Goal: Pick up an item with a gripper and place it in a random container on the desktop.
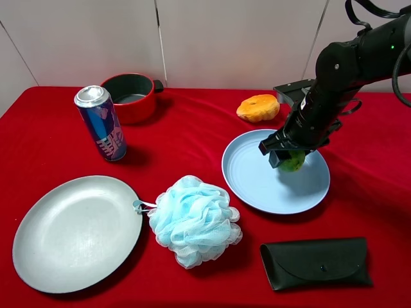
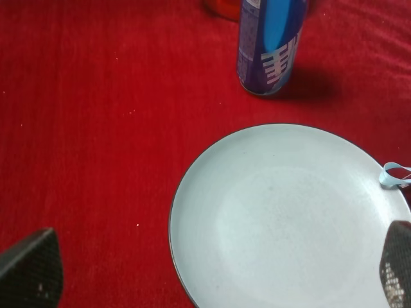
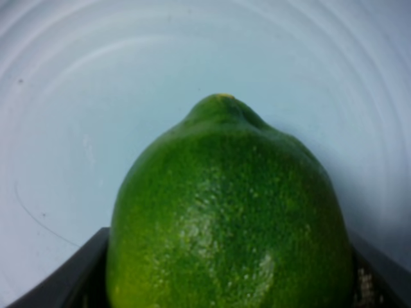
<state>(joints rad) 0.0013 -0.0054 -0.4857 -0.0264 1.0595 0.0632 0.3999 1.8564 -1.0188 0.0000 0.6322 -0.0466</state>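
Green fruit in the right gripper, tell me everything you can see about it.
The green fruit looks like a lime: glossy, finely pebbled skin, rounded body narrowing to a small nub with a yellowish tip. It looks whole. The right gripper clamps it between its black fingers, nub pointing away from the wrist camera. It is over the light-blue plate, toward its right side in the exterior view; whether it touches the plate cannot be told.

Green lime (image 3: 225, 212), light-blue plate (image 1: 252, 174), red cloth (image 1: 192, 138)
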